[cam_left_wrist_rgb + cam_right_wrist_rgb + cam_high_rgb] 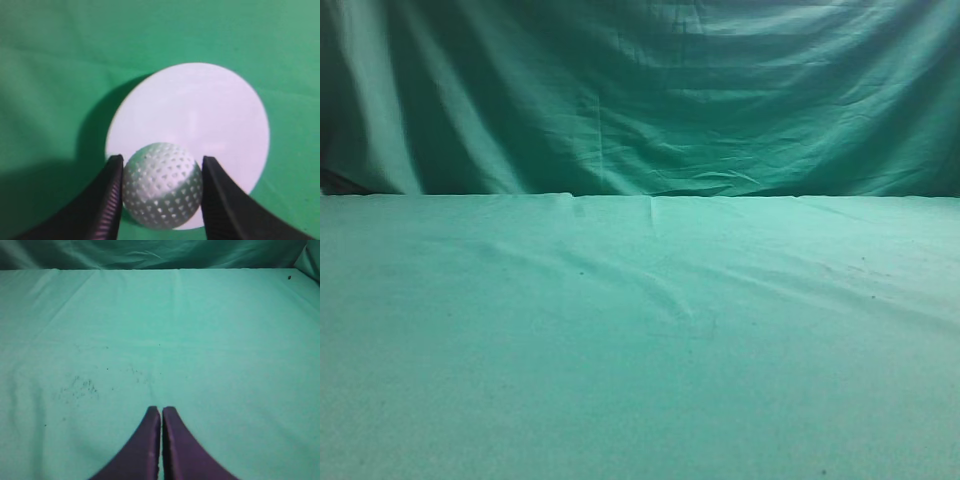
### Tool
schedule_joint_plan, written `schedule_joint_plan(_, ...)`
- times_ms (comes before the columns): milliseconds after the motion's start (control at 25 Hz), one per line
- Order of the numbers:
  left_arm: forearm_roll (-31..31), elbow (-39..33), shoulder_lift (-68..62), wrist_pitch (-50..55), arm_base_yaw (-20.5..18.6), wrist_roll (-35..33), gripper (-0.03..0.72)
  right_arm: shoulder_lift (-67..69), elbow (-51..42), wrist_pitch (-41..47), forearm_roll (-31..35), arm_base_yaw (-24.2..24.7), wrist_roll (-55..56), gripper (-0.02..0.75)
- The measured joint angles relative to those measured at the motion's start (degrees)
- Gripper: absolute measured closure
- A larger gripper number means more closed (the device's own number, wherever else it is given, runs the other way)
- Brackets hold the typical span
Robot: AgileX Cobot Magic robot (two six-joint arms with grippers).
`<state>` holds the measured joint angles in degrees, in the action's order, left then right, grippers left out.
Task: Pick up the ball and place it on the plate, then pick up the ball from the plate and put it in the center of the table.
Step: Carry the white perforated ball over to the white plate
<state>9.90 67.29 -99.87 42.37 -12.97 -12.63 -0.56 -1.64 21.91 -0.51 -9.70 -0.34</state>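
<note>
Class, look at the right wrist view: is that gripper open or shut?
Shut. The right gripper has its two dark fingers pressed together, nothing between them, over bare green table.

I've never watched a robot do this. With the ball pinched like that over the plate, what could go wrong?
The ball is round and dimpled, and the left gripper holds it by two narrow fingers, so it might slip. It sits over the plate's near edge, so once released it may roll onto the table. The outside camera shows none of this.
</note>
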Motion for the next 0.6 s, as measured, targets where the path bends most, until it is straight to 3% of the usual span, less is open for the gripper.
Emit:
schedule_joint_plan(200,1.89,0.0,-0.49,-0.29,0.0,-4.37,0.386,0.0,0.0,0.0,0.0,0.0,0.0,0.738)
schedule_joint_plan(600,-5.54,0.0,-0.49,-0.86,0.0,-1.53,0.386,0.0,0.0,0.0,0.0,0.0,0.0,0.738)
